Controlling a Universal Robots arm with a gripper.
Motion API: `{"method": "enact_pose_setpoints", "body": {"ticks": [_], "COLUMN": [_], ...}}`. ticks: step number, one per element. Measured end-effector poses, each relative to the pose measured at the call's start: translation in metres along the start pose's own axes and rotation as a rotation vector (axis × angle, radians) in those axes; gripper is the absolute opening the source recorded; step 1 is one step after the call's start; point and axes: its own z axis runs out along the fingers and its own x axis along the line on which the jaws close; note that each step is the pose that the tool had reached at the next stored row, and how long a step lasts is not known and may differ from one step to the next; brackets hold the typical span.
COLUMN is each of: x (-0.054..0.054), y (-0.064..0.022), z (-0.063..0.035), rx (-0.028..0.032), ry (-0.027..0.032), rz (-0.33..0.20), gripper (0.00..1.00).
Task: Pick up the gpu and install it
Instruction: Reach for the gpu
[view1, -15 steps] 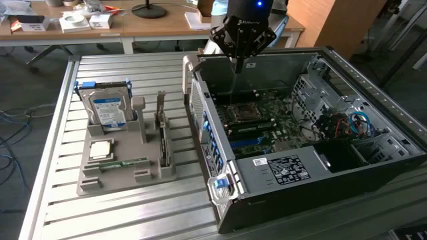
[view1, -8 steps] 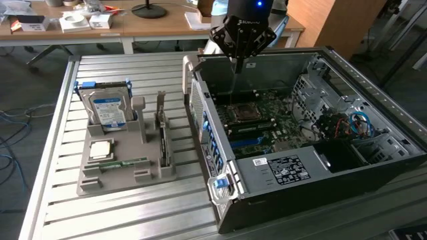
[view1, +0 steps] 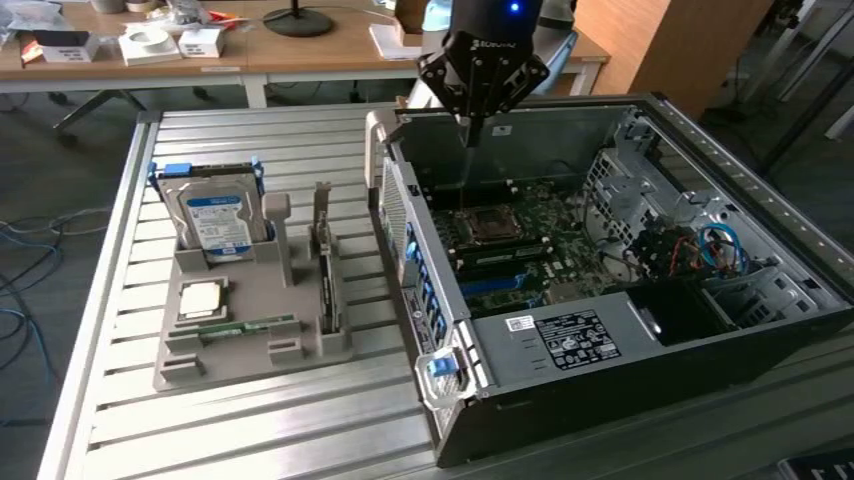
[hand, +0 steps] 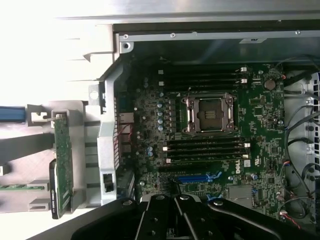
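The gpu (view1: 324, 272) stands on edge in the grey holder (view1: 254, 355) on the slatted table, at the exterior view's left of the open computer case (view1: 561, 330). In the wrist view the gpu (hand: 63, 165) appears as a thin green card outside the case wall. My gripper (view1: 470, 132) hangs over the far end of the case, above the motherboard (view1: 534, 255). Its fingers are shut together with nothing between them. From the wrist, the gripper (hand: 175, 197) sits over the board near a blue slot (hand: 197, 177).
The holder also carries a silver hard drive (view1: 214, 215) with a blue label, a square processor (view1: 203, 298) and a green memory stick (view1: 247, 325). An empty processor socket (hand: 209, 114) lies mid-board. Cables (view1: 714, 250) crowd the case's right side. Desks stand behind.
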Motion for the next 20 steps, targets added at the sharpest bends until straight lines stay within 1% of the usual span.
{"method": "enact_pose_setpoints", "body": {"ticks": [20], "x": [0.042], "y": [-0.0025], "z": [-0.0007], "rx": [0.0000], "ry": [0.0000], "rz": [0.000], "gripper": [0.11]}}
